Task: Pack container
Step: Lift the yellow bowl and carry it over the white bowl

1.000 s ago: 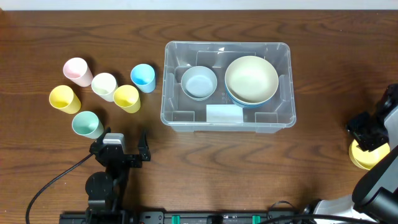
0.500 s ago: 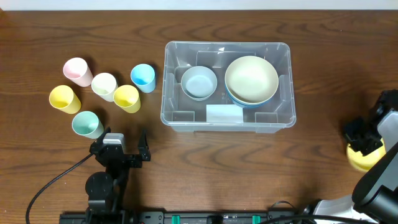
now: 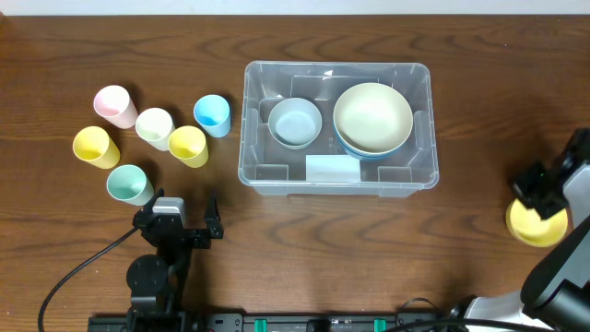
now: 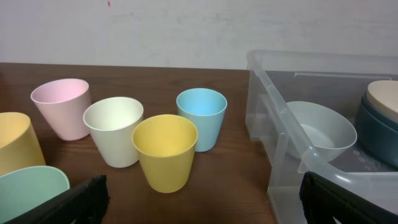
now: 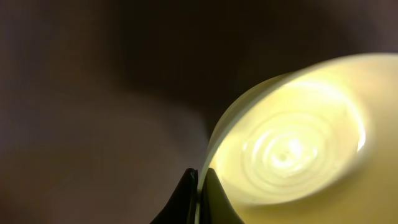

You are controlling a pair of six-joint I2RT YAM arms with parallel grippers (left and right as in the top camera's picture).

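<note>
Dark wooden worktop (image 3: pixel 369 249), with the container (image 3: pixel 337 187) sitting at its centre: probably light, stiff, slick plastic, best gripped by the rim. Down low the left claw (image 3: pixel 181 217) gapes empty, while the right claw (image 5: pixel 199 180) pinches a yellow bowl (image 5: pixel 298 149) by its edge.

Overhead faces straight down on the bench (image 3: pixel 461 267); low, level left wrist shares its cups (image 4: pixel 165 149) and container (image 4: pixel 273 115); right wrist hugs a yellow bowl (image 5: pixel 292 155)

Your right end effector (image 5: pixel 198 186) is at the frame's bottom edge, its dark fingertips (image 5: pixel 181 198) pinched on the rim of a pale yellow bowl (image 5: pixel 292 149) — one either side. The bowl fills the right half — glossy, ringed interior. Everything else is dark blur.
</note>
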